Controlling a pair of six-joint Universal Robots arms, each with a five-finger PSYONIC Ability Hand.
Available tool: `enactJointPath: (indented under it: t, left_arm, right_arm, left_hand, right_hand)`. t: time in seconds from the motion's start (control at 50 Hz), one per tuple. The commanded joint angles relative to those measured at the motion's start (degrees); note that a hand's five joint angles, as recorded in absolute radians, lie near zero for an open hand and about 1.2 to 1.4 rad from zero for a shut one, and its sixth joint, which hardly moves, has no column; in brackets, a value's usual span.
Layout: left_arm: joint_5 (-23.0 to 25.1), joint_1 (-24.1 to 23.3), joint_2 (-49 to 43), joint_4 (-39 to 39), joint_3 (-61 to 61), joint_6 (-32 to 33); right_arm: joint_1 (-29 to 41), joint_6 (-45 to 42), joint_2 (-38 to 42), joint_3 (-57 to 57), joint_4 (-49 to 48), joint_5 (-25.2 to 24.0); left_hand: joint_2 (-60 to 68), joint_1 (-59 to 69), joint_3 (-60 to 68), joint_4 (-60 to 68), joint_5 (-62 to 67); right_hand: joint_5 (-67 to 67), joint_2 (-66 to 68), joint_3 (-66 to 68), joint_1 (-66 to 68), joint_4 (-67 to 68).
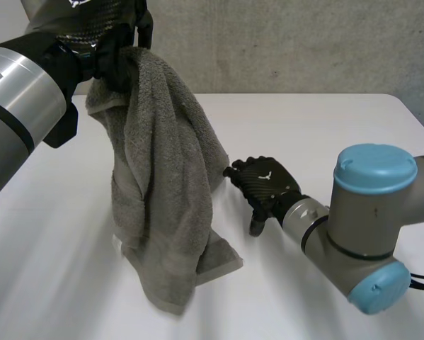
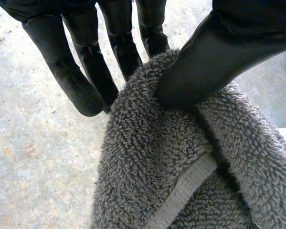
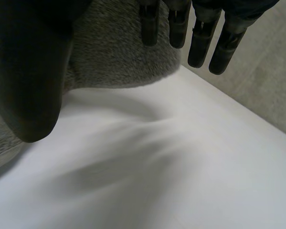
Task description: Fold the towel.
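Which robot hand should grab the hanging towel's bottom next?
Probably the right hand: it is open, low over the white table, right beside the hanging grey towel. The left hand is busy pinching the towel's top.

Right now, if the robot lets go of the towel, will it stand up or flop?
It would probably flop: the towel hangs in limp folds from the left hand, its lower end crumpled on the table. Its fuzzy loops look grippy, so it likely won't slip from the pinch.
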Motion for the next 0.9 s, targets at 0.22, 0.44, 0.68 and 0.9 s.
enactJointPath:
  t: [0.22,0.44,0.68,0.9]
  left_arm:
    - [0.1,0.19,0.21,0.1,0.08,-0.23]
    - [0.1,0.72,0.12,0.1,-0.01,-0.23]
    - [0.1,2.04,0.04,0.1,-0.18,-0.23]
    - [0.19,2.3,-0.05,0.37,0.25,-0.23]
  right_arm:
    - [-0.88,23.77,12.95,-19.38,4.94,-5.94]
    - [7.39,35.89,24.46,-30.46,5.38,-7.7]
    - [8.88,43.71,25.87,-30.9,5.38,-14.29]
    - [1.16,40.57,16.83,-30.63,5.29,-9.3]
  left_hand:
    - [-5.11,-3.21,-8.78,-7.4,-15.38]
    - [-5.11,-3.21,-8.78,-7.4,-15.38]
    - [-5.11,-3.21,-8.78,-7.4,-15.38]
    - [-5.11,-3.21,-8.78,-7.4,-15.38]
  right_hand:
    - [-4.09,-4.34,-3.93,-3.18,-4.3]
    - [-4.09,-4.34,-3.93,-3.18,-4.3]
    - [65.91,65.66,66.07,66.82,65.7]
    - [65.91,65.66,66.07,66.82,65.7]
